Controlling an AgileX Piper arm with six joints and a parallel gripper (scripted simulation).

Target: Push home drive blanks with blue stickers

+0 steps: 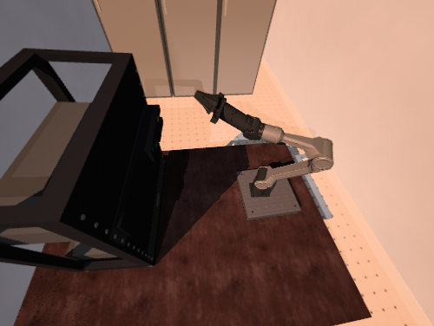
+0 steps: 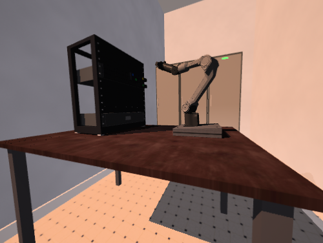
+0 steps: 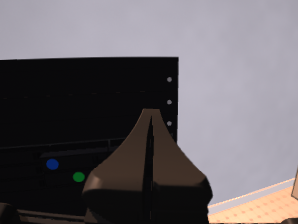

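The black rack [image 1: 100, 143] [image 2: 106, 87] [image 3: 90, 100] stands on the left of the dark wooden table [image 1: 243, 269] [image 2: 181, 161]. Drive blanks stand out of its front near the upper far edge [image 1: 155, 126] [image 2: 144, 83]. A blue sticker [image 3: 52, 164] [image 2: 131, 75] and a green sticker [image 3: 78, 176] [image 2: 135, 78] show on the front; any others are hidden. My gripper [image 1: 200, 96] [image 2: 157, 64] [image 3: 151, 118] is shut and empty. It hangs in the air off the rack's front, level with its top part and apart from it, pointing towards the front's upper far corner.
The arm's base plate [image 1: 269, 204] [image 2: 197, 130] sits on the table's far right part. Tall cabinet doors [image 1: 187, 43] [image 2: 200, 90] stand behind. A grey wall [image 2: 39, 64] is behind the rack. The table's edges lie near the base.
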